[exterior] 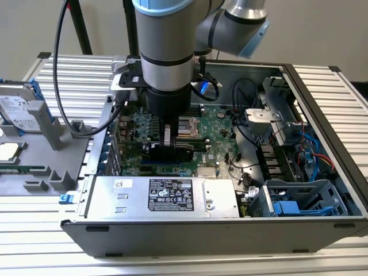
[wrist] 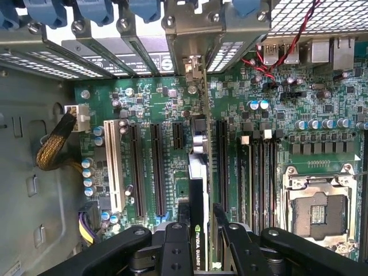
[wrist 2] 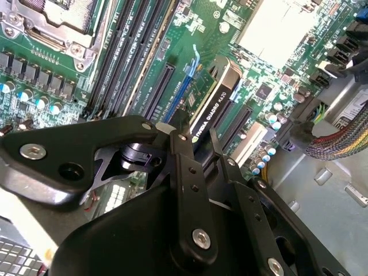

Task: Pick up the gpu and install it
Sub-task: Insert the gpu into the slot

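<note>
An open computer case (exterior: pixel 322 103) holds a power supply (exterior: pixel 167 196); a hard drive (exterior: pixel 17 109) lies outside.

gpu (wrist 2: pixel 214 100) | lower edge hidden behind claw (wrist 2: pixel 192 135) (slot contact untellable)

Black metal two-fingered hand (wrist 2: pixel 195 135) clamped on the thin black-and-silver gpu card (wrist 2: pixel 214 106), fingers on either face of its top edge. Card stands on edge over the green motherboard (wrist 2: pixel 241 63), among long black expansion slots (wrist 2: pixel 158 92). Braided cable bundle (wrist 2: pixel 339 141) lies beside the board.

The arm (exterior: pixel 167 52) points straight down, its gripper (wrist: pixel 198 221) with fingers (wrist 2: pixel 184 172) closed on something thin
</note>
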{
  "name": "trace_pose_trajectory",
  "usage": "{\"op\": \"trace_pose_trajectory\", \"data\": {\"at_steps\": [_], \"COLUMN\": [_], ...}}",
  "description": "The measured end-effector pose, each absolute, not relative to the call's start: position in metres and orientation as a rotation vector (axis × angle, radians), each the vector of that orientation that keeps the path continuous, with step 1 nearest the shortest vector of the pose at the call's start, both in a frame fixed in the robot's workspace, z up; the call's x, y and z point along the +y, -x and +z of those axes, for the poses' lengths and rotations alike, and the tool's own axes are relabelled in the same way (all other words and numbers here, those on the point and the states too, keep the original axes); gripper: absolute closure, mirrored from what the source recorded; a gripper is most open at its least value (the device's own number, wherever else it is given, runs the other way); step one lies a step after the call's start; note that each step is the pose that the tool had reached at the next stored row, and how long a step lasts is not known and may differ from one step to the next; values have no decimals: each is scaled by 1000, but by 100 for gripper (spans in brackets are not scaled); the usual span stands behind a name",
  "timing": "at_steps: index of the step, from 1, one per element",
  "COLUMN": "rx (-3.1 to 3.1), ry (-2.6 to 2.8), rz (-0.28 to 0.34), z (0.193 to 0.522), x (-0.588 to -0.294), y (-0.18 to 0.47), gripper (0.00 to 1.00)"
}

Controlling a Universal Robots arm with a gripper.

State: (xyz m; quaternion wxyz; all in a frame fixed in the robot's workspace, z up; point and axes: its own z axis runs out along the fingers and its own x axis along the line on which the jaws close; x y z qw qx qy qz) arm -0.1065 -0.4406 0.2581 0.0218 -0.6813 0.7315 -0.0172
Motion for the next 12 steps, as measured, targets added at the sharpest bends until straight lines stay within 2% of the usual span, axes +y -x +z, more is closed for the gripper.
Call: {"op": "trace_pose_trajectory", "data": {"at_steps": [12], "rx": [2267], "ry": [2112], "rz": [-53], "z": [258], "x": [-444], "y": [106], "gripper": [100]}}
